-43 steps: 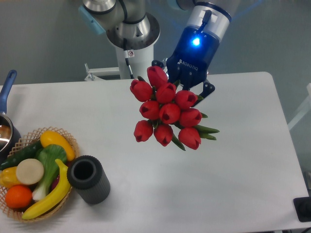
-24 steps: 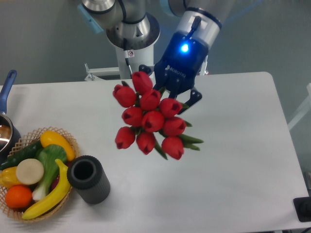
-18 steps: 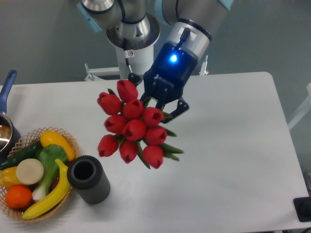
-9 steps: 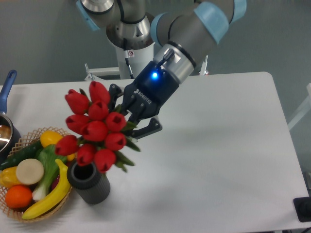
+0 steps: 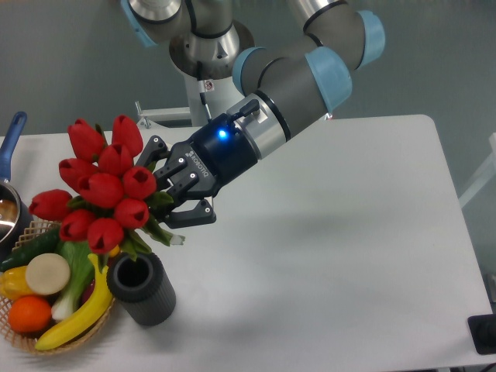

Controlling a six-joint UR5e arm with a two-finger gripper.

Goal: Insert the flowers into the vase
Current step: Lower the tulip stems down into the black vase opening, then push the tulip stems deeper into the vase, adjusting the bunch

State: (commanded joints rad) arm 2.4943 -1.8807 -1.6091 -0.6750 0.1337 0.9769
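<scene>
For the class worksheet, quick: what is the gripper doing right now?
Gripper: shut on the flowers, holding the bunch tilted just above the vase.

The tool [image 5: 172, 203] grips the flowers [image 5: 101, 188] tilted above the vase [image 5: 142, 288] beside the wicker basket [image 5: 105, 218].

The flowers [image 5: 101, 194] are seen with smooth, faintly glossy red heads that look like plastic. The vase [image 5: 142, 288] is shown matt and dark, its sides finely ribbed. A woven wicker basket [image 5: 46, 219] looks rough. The counter [image 5: 333, 248] is matt and smooth. The claw [image 5: 172, 195] appears as black, slightly shiny hard plastic or metal.
</scene>
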